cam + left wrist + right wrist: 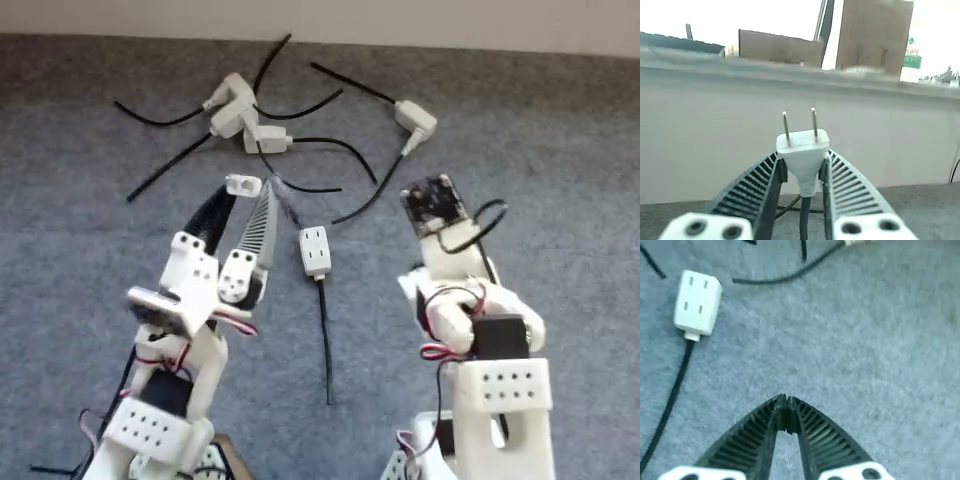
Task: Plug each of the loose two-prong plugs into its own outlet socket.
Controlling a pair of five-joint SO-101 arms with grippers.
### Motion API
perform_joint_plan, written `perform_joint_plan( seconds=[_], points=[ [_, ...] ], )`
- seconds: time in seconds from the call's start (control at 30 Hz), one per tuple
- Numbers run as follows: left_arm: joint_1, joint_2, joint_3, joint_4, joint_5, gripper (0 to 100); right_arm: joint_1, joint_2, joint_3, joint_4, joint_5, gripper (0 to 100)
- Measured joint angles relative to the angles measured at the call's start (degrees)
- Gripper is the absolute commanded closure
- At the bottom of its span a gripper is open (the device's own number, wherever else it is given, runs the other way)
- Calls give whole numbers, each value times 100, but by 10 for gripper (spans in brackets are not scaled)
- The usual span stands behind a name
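In the high view the left arm [185, 300] rises from the near left corner of the grey surface [560, 180] and leans toward its middle. The left gripper [247, 195] is pinching a white two-prong plug [241, 183] at its tips. Just beside those tips, near the middle of the surface, lies a white outlet socket [315, 250] with its black cord [326, 340] running toward the near edge. The right arm [470, 300] stands at the near right corner, its wrist bent over so the camera faces down. A cluster of white plugs and sockets [240, 120] with tangled black leads sits toward the far left corner, and a plug [415, 118] joined to a socket lies near the far edge on the right. In the left wrist view the left gripper [802, 165] clamps the plug [802, 150] by its body between two ribbed fingers [762, 182], the prongs pointing away from the wrist at a pale wall [715, 140]. Cardboard boxes [875, 35] stand beyond it, and a green-and-white label [911, 55] carries print that looks too blurred to make out. In the right wrist view the right gripper [786, 412] hangs over bare surface [880, 350], pressed together with nothing between its fingers. The outlet socket [696, 302] lies well apart from it, showing two pairs of slots, with its cord [670, 395] trailing off.
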Motion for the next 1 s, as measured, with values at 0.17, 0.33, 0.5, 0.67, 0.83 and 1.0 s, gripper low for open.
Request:
perform_joint_plan(
  seconds=[0.17,0.33,0.5,0.67,0.83,1.0],
  points=[
    [167,-932,0,993,26,995,-809,0,-809,0,0,992],
    [501,-1301,0,1811,26,995,-1433,0,-1785,97,0,992],
    [642,-1310,0,1969,26,995,-2479,0,-2752,475,0,992],
    [651,-1371,0,1978,53,995,-3411,0,-2954,475,0,992],
    [976,-1380,0,1978,53,995,-3692,-9,-2303,-352,0,992],
    [1196,-1380,0,1978,53,995,-3701,0,-1363,-1433,0,992]
  ],
)
